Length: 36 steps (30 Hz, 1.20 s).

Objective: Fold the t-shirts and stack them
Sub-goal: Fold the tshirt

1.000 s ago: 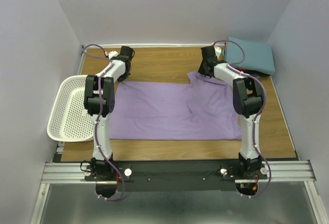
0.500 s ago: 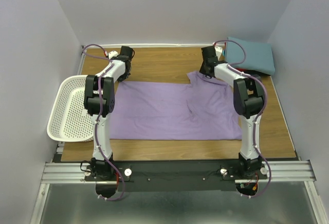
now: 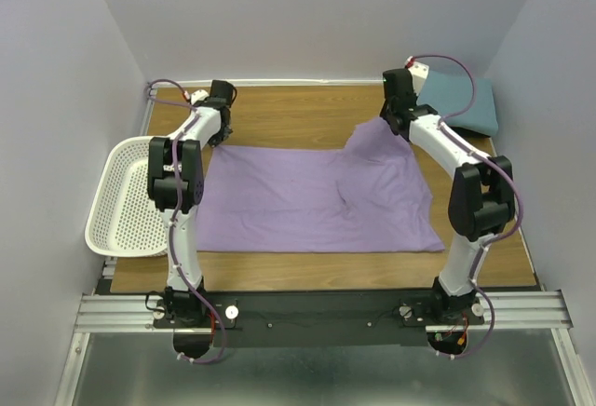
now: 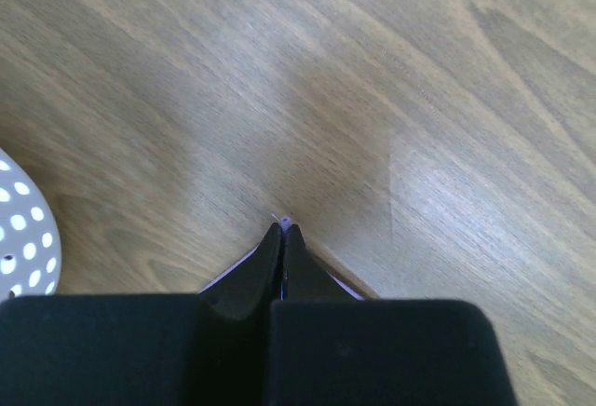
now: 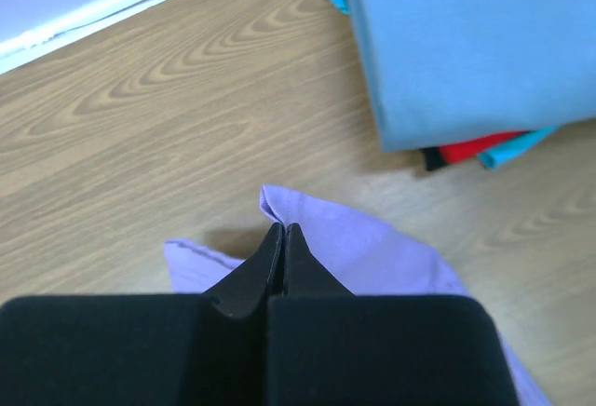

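Note:
A large lavender-purple t-shirt (image 3: 312, 199) lies spread across the middle of the wooden table. My left gripper (image 3: 220, 131) is shut on its far left corner; a sliver of purple cloth (image 4: 283, 223) peeks past the closed fingertips (image 4: 272, 243). My right gripper (image 3: 391, 119) is shut on the far right corner, and that corner (image 5: 368, 243) is raised off the table into a peak. A teal folded t-shirt (image 3: 466, 101) sits at the far right corner on top of a red one (image 5: 475, 148).
A white perforated basket (image 3: 126, 199) hangs off the table's left edge. The white back wall (image 5: 112, 1) runs close behind the right gripper. Bare wood (image 3: 298, 113) shows between the two grippers at the far side.
My right gripper closed on the shirt's far right corner and lifted it up and to the right, toward the back. The left gripper stayed nearly still with its corner.

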Each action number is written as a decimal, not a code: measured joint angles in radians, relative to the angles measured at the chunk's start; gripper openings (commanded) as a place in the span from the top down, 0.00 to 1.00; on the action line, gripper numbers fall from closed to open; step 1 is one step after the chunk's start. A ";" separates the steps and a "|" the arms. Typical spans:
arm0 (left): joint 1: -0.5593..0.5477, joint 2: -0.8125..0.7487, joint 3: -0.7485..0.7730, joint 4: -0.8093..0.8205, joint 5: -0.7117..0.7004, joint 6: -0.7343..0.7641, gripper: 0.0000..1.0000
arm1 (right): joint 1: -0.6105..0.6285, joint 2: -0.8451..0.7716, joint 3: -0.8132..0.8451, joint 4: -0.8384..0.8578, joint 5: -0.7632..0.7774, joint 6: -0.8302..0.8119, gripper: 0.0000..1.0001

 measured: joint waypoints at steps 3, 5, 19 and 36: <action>0.005 -0.019 -0.001 0.001 0.011 0.003 1.00 | -0.001 -0.061 -0.057 -0.002 0.021 -0.003 1.00; 0.005 -0.038 -0.007 0.003 0.016 0.003 1.00 | -0.001 -0.095 -0.095 -0.011 0.031 -0.003 1.00; 0.011 -0.187 -0.167 0.052 0.078 0.002 1.00 | -0.001 -0.387 -0.344 -0.089 0.031 0.037 1.00; 0.015 -0.356 -0.399 0.100 0.128 -0.047 1.00 | -0.002 -0.662 -0.549 -0.212 -0.074 0.109 0.99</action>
